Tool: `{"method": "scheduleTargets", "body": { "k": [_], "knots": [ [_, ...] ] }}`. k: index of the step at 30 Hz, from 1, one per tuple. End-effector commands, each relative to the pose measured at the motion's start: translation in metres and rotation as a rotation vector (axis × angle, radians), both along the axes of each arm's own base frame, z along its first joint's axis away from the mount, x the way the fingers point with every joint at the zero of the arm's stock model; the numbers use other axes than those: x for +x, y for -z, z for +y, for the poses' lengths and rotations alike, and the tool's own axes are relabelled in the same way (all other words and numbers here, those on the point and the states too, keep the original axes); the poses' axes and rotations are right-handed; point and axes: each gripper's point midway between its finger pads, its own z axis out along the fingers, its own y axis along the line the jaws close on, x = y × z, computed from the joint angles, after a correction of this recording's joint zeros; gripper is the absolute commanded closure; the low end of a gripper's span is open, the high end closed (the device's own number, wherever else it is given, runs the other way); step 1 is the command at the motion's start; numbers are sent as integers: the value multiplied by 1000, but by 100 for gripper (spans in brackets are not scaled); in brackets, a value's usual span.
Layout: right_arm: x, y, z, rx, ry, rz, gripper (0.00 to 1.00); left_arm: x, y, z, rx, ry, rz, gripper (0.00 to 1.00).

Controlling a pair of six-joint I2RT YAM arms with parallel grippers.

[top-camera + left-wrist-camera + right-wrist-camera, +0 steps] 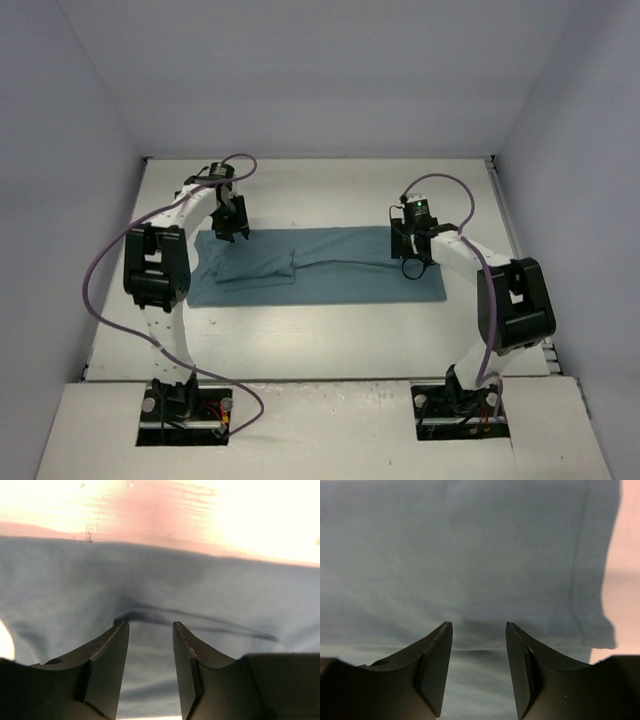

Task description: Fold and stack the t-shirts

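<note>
Top external view: shows the t-shirt (340,272) lying flat across the middle of the bench (330,335) as a long teal band running left to right. Shows an extra folded layer on its left half, edges a little askew. Places the left pincer (232,234) low over the far-left corner of the cloth and the right pincer (411,258) low over the right part, near the far edge. Picks out a purple cable (100,275) looping off the left arm, another off the right arm, and a small green light (413,210) glowing on the right wrist.

Left wrist view: looks along two dark fingers (107,652) standing partly apart, tips down at the cloth. Shows teal fabric in the gap between them and a dark raised crease (150,616) just ahead of the tips. Clamps nothing that can be made out. Shows pale bench beyond the cloth's far edge.

Right wrist view: finds the same posture, jaws partly apart, tips at or just above smooth fabric, nothing pinched between them. Shows a stitched hem line (577,565) running down the right side of the cloth, with bare bench past the edge.

Cannot make out any readable print or tag on the shirt in these views.
</note>
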Motion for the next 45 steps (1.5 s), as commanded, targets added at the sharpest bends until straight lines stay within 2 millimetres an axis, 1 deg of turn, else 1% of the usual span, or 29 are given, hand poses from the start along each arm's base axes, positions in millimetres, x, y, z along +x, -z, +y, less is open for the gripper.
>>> {"method": "scheduleTargets", "body": {
  "k": [1,3,8,9,10,11,14,16,18,20,21,22,24,25,26,27,28,29,31,32,33,34,36,37,38,40,41,42,45],
  "knots": [
    [-8,-5,5,37,39,-16,56,19,-4,-2,7,-16,-13,62],
    [-16,-4,8,49,44,-10,55,25,2,-3,11,-11,0,62],
    [-52,8,28,96,47,36,55,41,24,0,50,4,47,63],
    [-63,13,37,104,32,52,55,51,18,0,53,8,22,62],
    [-71,15,50,114,14,61,55,54,28,-1,56,11,36,62],
    [-77,18,56,117,3,73,55,65,23,-4,48,14,14,62],
    [-90,21,80,138,-41,95,55,88,33,-16,26,34,-2,62],
    [-97,18,98,142,-93,89,55,103,26,-27,3,52,-32,62],
    [-91,7,107,156,-114,58,55,122,10,-40,-21,77,-105,62],
    [-89,0,119,187,-150,56,55,148,-19,-51,5,137,-231,62],
    [-88,-6,130,204,-187,55,55,156,-24,-53,19,151,-266,62],
    [-90,-7,141,212,-230,63,55,166,-36,-55,26,158,-318,61],
    [-99,-5,161,204,-313,86,54,184,-69,-56,16,150,-429,62],
    [-98,-10,170,204,-338,72,54,188,-87,-54,15,137,-472,62],
    [-96,-18,176,202,-360,54,54,188,-103,-51,21,126,-505,61],
    [-94,-27,181,200,-384,32,54,185,-130,-46,31,114,-549,61],
    [-91,-38,186,202,-409,1,54,177,-171,-40,40,99,-614,62],
    [-85,-51,187,192,-428,-38,54,167,-191,-31,64,71,-636,61],
    [-70,-79,186,157,-474,-127,53,147,-203,-17,96,1,-623,61],
    [-65,-87,183,137,-492,-151,53,138,-222,-11,100,-33,-648,59],
    [-59,-94,180,116,-515,-171,53,120,-225,-4,109,-69,-627,55],
    [-52,-100,175,96,-532,-189,52,109,-220,-3,103,-85,-604,54],
    [-43,-103,167,87,-564,-196,51,93,-198,-6,95,-80,-536,54],
    [-45,-102,170,101,-580,-184,50,88,-185,-6,96,-78,-502,53],
    [-41,-98,164,103,-594,-173,49,80,-160,-7,95,-61,-436,53],
    [-37,-89,154,68,-612,-161,49,70,-125,-5,105,-54,-344,53],
    [-37,-83,150,54,-612,-148,48,69,-123,-5,105,-56,-339,53],
    [-37,-75,147,42,-612,-128,48,65,-106,-4,109,-59,-296,53],
    [-43,-51,132,22,-595,-68,48,57,-71,-3,106,-67,-207,53]
  ]
}}
